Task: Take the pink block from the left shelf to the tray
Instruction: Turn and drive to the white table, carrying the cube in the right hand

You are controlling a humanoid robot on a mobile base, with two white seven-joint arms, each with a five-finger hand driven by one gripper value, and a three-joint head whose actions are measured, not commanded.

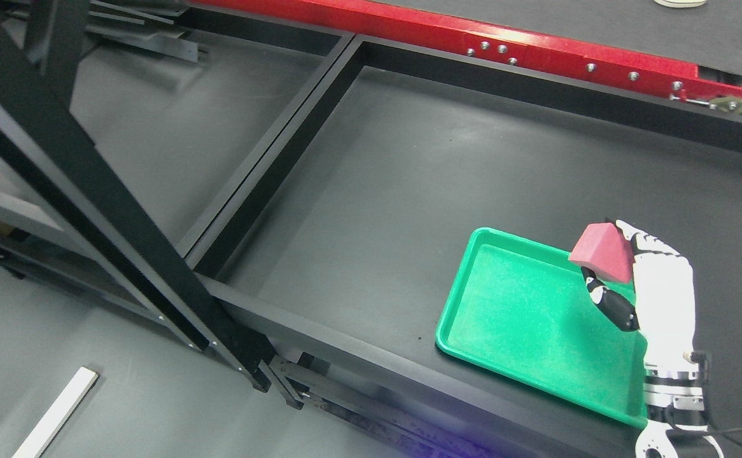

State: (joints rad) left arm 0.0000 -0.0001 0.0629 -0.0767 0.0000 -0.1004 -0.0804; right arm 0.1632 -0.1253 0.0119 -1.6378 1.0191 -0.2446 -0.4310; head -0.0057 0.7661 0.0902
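The pink block (pixel 602 252) sits pinched between the thumb and fingers of the right hand (pixel 654 286), held above the far right part of the green tray (pixel 524 312). The grip catches only one side of the block, which hangs tilted. If the fingers open from here, it may tumble, bounce off the rim and land on the dark table (pixel 409 178).

Red rail (pixel 524 48); white strip (pixel 56 413)
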